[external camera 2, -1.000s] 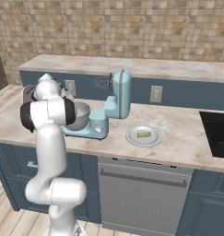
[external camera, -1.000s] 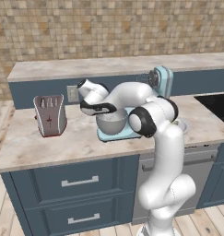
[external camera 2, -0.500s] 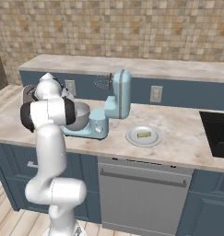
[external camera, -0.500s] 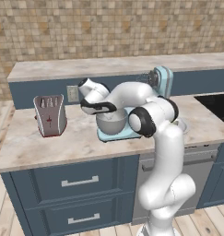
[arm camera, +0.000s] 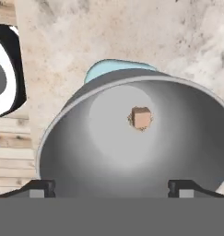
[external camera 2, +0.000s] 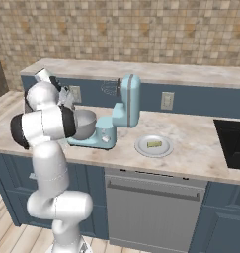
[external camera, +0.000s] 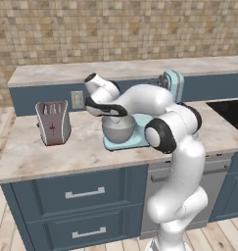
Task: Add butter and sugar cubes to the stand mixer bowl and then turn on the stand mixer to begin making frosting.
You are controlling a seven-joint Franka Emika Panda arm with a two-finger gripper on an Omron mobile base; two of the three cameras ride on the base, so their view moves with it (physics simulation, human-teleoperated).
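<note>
One tan-brown sugar lump [arm camera: 141, 118] now lies inside the round grey metal mixer bowl [arm camera: 99, 152], near its centre. End effector [arm camera: 111, 186], its fingers newly spread and empty, hangs above; butter remains.

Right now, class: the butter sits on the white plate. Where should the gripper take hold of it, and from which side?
Grip the butter across its short width, descending from straight above. It lies flat and low on the plate, so a side approach would likely strike the rim. Its shape is a small rectangular block, longer than it is wide.
</note>
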